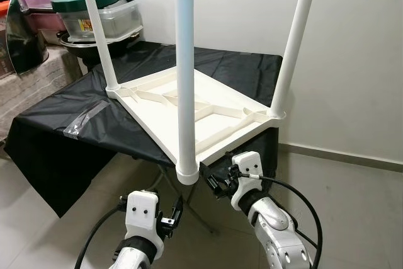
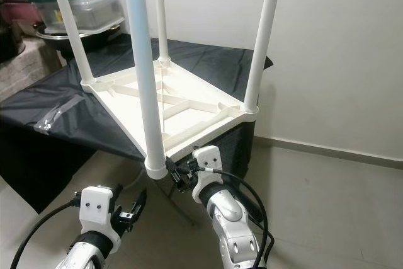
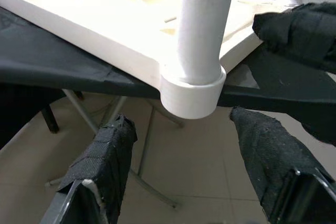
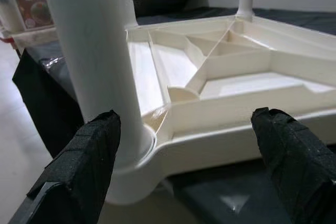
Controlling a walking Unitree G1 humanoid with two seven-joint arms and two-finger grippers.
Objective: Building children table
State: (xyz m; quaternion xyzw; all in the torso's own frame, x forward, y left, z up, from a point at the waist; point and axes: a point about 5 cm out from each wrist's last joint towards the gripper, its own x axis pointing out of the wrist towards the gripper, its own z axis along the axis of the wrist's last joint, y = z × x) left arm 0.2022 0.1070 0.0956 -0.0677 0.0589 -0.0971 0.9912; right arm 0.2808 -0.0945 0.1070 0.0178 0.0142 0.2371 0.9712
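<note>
1. Two grippers sit low, in front of the work. Left gripper (image 1: 171,215) hangs below the near corner of the children table (image 1: 208,108), fingers (image 3: 107,153) spread apart, nothing between them.
2. Right gripper (image 1: 214,181) is just beside the near leg (image 1: 186,80) socket at the table's edge; fingers (image 4: 86,153) spread wide, both to the right of that corner, not seen touching it.
3. Children table lies upside down, ribbed underside up, on a black cloth (image 1: 75,118) covering a folding stand. Near corner overhangs the cloth's edge.
4. Four white legs stand upright from the corners.
5. Clear plastic wrapper (image 2: 53,118) lies on the cloth, to the left, apart from the table.
6. Far left: lidded containers (image 1: 104,11) stacked against the wall.
</note>
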